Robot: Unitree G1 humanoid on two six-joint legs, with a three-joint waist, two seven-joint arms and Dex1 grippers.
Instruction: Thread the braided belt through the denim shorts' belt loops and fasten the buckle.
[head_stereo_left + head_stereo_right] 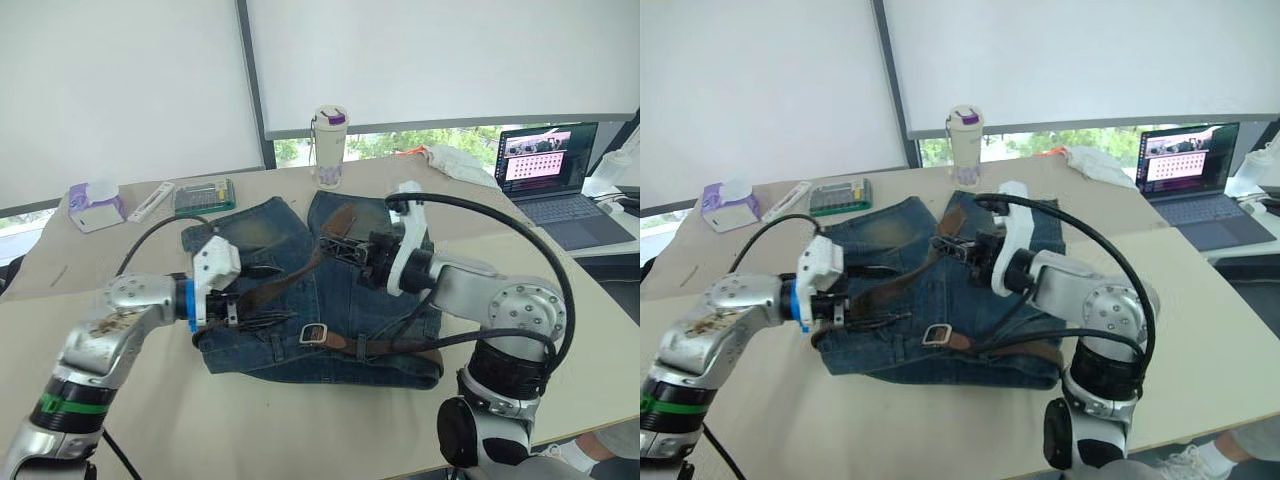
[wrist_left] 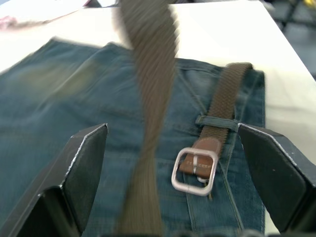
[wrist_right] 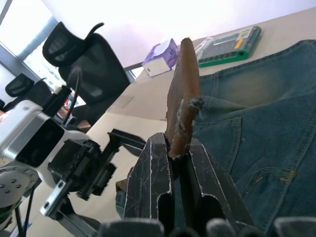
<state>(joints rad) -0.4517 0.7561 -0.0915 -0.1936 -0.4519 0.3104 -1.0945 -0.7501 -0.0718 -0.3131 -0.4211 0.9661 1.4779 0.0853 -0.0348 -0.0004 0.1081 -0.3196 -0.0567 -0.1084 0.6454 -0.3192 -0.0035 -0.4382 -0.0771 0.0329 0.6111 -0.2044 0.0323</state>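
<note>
While the denim shorts [image 1: 300, 300] are lying flat at the centre of the frame on the pale table [image 1: 330, 430], I am working the braided belt [image 1: 285, 285] across them. My right gripper [image 3: 178, 153] is clamping the belt's worn reddish tip, fingers closed hard on it, and lifting it toward the upper middle. My left gripper [image 2: 173, 197] is standing wide apart at the lower left, the strap running loose between its fingers, holding nothing. The belt is sagging limp and light, so I judge it soft and floppy; pinching near the stiffer tip looks best for feeding it. Low on the shorts the strap is passing under one of the belt loops [image 2: 216, 122], just to the right of the buckle [image 2: 195, 170]. Behind, a tissue box [image 1: 95, 207], a bottle [image 1: 329, 146] and a laptop [image 1: 550, 175] are sitting below white blinds.
</note>
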